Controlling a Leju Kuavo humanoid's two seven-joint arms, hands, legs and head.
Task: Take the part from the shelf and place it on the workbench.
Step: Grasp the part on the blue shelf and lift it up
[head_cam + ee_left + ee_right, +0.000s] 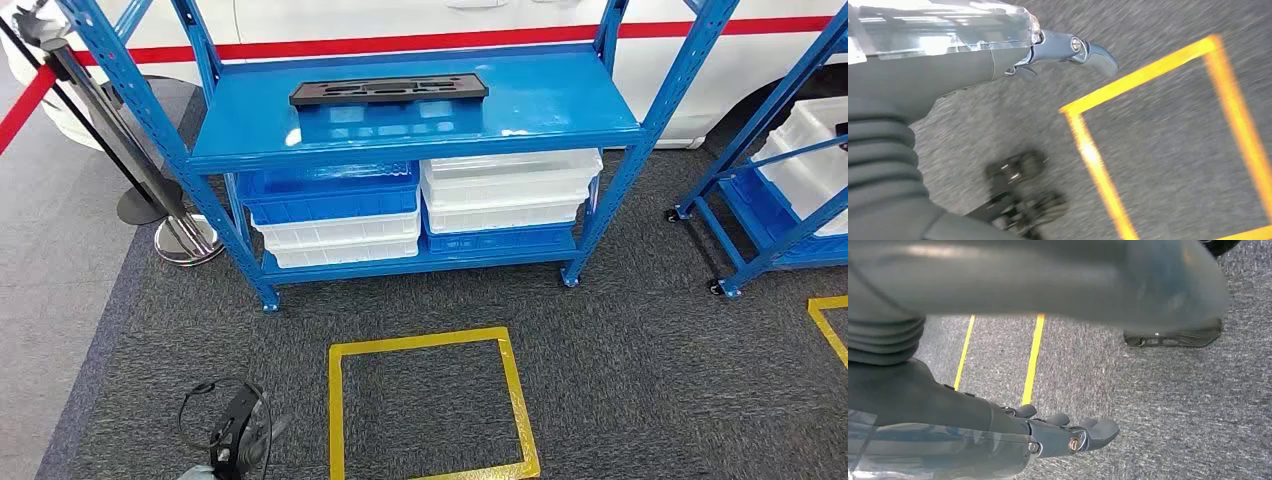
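Note:
The part [388, 90] is a long flat black piece with cut-outs, lying on the top board of the blue shelf [420, 135] straight ahead in the head view. My left hand [235, 432] hangs low at the bottom left, far short of the shelf. In the left wrist view the left hand [1068, 52] holds nothing, its fingers [1098, 56] stretched out over the carpet. My right hand [1068, 432] hangs over the grey carpet too, fingers loosely apart and nothing in them.
Blue and white bins [420, 205] fill the lower shelf. A yellow taped square [432, 405] marks the carpet in front. A second blue rack [790, 190] stands at the right, a stanchion base [185, 240] with a red belt at the left, and a white car behind.

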